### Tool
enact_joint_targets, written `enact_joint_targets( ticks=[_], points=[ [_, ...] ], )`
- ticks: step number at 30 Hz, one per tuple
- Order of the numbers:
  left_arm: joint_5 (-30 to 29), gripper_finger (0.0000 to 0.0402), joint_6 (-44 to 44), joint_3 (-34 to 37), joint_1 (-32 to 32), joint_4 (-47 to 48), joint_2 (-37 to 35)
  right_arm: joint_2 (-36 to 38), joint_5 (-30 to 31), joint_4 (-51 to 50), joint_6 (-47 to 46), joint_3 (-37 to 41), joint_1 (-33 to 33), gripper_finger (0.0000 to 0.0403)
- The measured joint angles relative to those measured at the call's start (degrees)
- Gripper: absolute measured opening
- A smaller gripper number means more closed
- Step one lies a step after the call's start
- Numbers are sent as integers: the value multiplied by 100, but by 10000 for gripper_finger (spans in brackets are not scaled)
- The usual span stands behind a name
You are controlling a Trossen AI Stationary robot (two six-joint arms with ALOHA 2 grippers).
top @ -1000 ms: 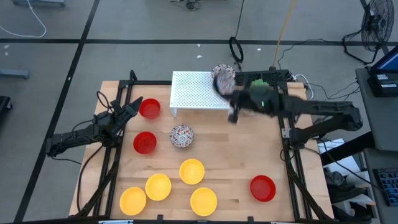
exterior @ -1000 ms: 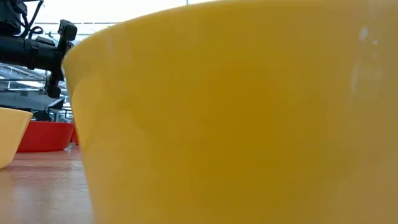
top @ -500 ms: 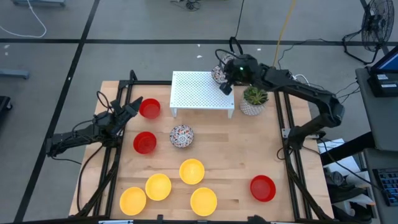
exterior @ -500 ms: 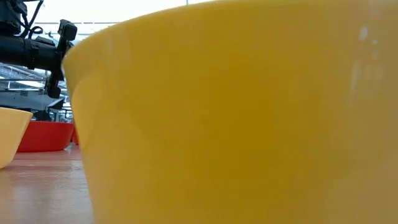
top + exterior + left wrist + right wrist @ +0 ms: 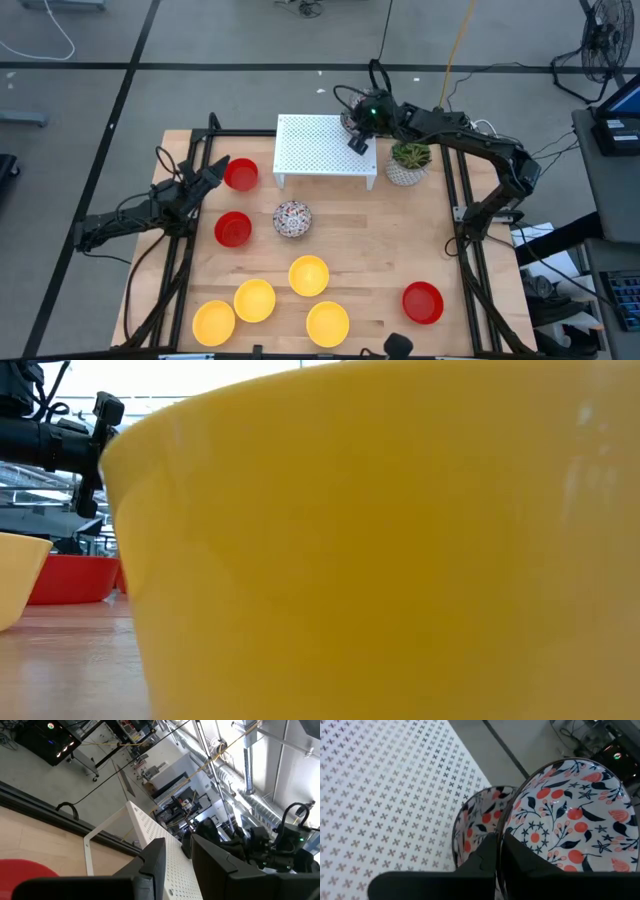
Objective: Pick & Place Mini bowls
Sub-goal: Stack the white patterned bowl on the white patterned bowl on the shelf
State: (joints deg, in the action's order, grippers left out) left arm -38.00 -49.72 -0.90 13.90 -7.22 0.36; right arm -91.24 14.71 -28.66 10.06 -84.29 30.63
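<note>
One floral bowl sat at the far right corner of the white perforated stand (image 5: 325, 145). The right gripper (image 5: 499, 855) had its fingers pinched shut on the rim of another floral bowl (image 5: 570, 815), held just beside the first floral bowl (image 5: 480, 827). A third floral bowl (image 5: 292, 216) rested mid-table. The left gripper (image 5: 213, 176) hovered by a red bowl (image 5: 241, 174), fingers slightly parted, holding nothing.

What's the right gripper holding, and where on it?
Right gripper pinches the rim of a white floral-patterned mini bowl; left gripper holds nothing.
</note>
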Motion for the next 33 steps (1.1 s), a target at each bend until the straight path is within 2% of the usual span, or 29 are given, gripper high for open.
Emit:
enact_joint_targets(
  ticks=[9,15,26,33],
  points=[
    [0,93,0,0,-1,8,0,-29,-7,-3,130,0,-101,3],
    [0,93,0,0,-1,10,0,-31,-301,-31,241,0,-220,4],
    [0,93,0,0,1,12,0,-31,-284,-33,148,0,-225,4],
    [0,93,-1,1,-1,12,0,-31,-279,-31,136,0,-221,32]
  ],
)
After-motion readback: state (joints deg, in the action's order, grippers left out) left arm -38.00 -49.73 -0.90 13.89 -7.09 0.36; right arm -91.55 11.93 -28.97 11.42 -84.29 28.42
